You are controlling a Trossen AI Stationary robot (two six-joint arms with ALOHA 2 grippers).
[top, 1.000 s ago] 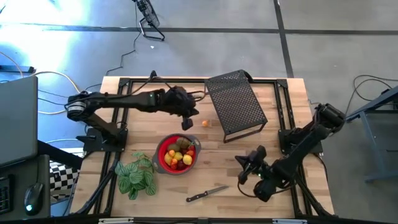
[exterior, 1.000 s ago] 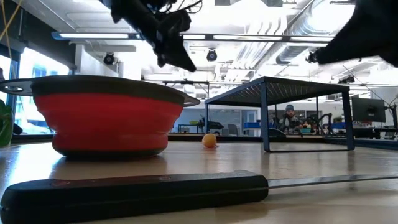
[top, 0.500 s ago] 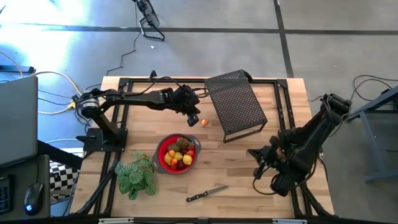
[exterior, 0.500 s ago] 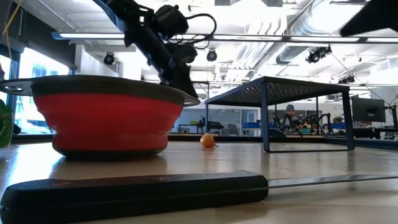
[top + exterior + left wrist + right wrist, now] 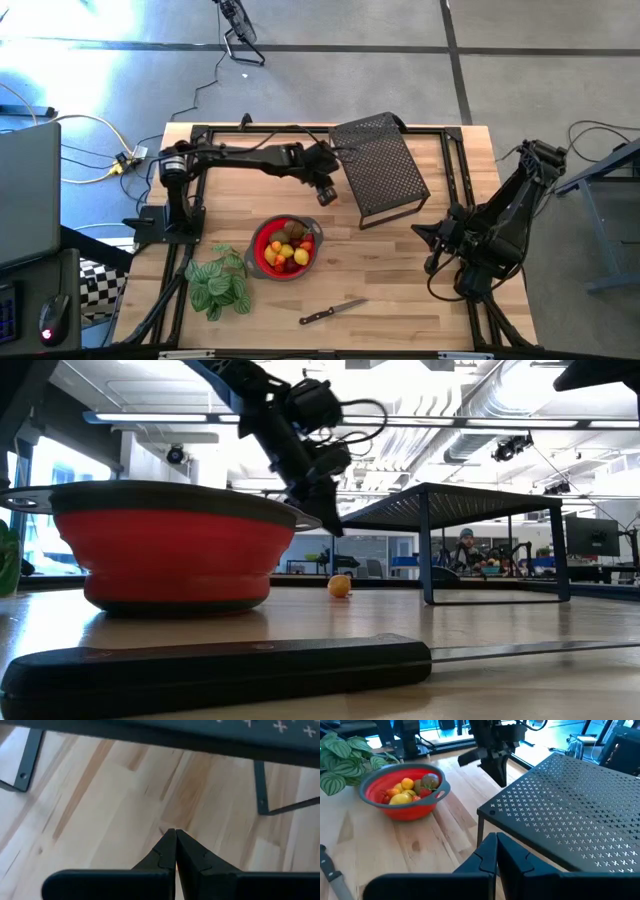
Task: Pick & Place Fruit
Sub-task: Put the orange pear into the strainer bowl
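Reaching past the red bowl [image 5: 285, 249] of fruit [image 5: 288, 246] toward one o'clock, the left gripper [image 5: 325, 193] hung with fingertips pressed together above a stray orange fruit [image 5: 340, 586], probably to retrieve it. The right gripper [image 5: 496, 838], likewise pressed together, waited at four o'clock.

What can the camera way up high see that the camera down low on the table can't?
Only the high view shows the fruit piled inside the red bowl, the leafy plant whole, and the right gripper waiting near the table's right edge. Only the low view shows a small orange fruit lying loose on the table, and the room behind with a person far off. Both show the bowl, the knife, the black mesh rack and the left gripper beside that rack.
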